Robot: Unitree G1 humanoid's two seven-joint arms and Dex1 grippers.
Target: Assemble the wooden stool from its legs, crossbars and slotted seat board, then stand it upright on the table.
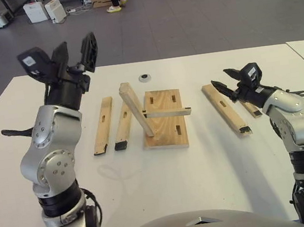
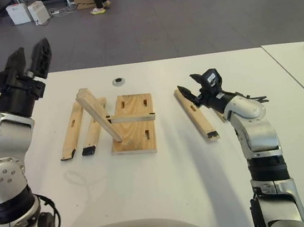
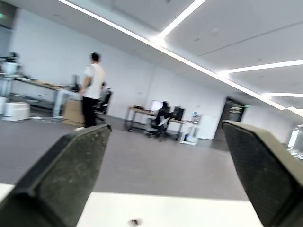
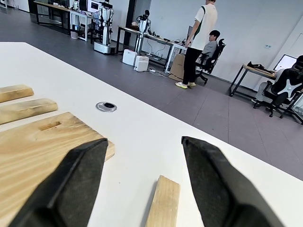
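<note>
A white table stands before an open grey workshop floor, and on it the stool is barely begun. The slotted seat board lies flat at the table's middle. One leg stands up from the board's 7 o'clock corner, and a crossbar runs from it toward 3 o'clock across the board. Whether either piece is seated in a slot I cannot tell. By my reading this is at most a first joint, so the remaining legs, the other crossbars and the righting of the stool are all left to do. At 9 o'clock of the board two spare legs lie flat side by side. At 3 o'clock, well apart from the board, a further leg lies flat, with a short wooden piece just beside it on the outer side. A small round grommet sits in the table at the board's 12 o'clock. The right gripper hangs low over the far end of that further leg with its fingers partly open and nothing between them — contact with the wood cannot be made out. The left gripper is raised high above the table's 10 o'clock corner, splayed fully apart, holding nothing and touching nothing.
</note>
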